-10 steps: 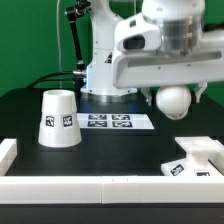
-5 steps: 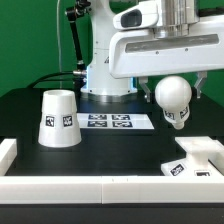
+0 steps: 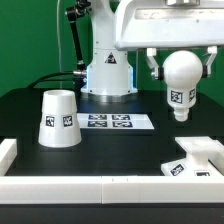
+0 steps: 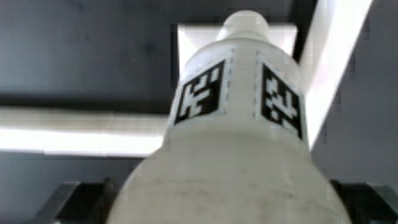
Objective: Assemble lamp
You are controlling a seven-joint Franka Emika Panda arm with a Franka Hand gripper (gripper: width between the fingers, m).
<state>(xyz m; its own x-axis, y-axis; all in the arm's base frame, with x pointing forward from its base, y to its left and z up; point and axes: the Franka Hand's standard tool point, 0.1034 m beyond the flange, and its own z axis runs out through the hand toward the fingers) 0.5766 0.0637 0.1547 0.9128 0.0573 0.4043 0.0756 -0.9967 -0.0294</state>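
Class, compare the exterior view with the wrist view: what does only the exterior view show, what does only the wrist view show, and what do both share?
Only the exterior view shows the matte white truncated-cone shade standing upright, the flat white marker board, the white stepped square base and the big white robot pedestal. Only the wrist view shows two tagged faces of the white ball-headed bulb at once, close up. Both show that bulb held in the air, stem down, by the two-finger gripper.
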